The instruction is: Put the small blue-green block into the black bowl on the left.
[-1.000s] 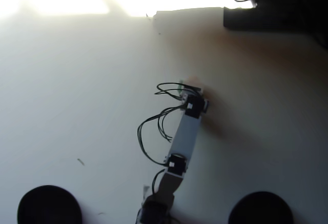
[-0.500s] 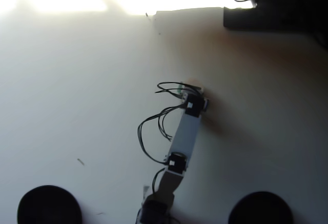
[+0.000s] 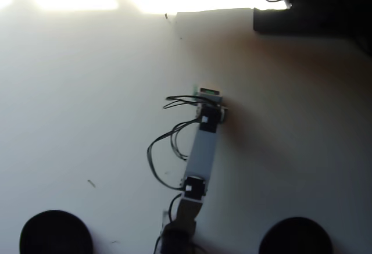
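2 black bowls, one (image 3: 55,232) left, one (image 3: 296,235) right, on the table (image 3: 87,91); gripper (image 3: 207,94) mid-table, fingers' state impossible to tell, no writing readable.

A: Light source? 
B: Strong glare along the surface's (image 3: 87,91) far edge, overexposed at the far left corner.

A: Elsewhere? 
B: The right side is dimmer; the arm (image 3: 200,152) casts a soft shadow rightward. Focus is slightly soft.

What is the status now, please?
Gripper mid-table, jaws hidden under arm. Block: only a teal speck beside it. Left bowl empty, path clear.
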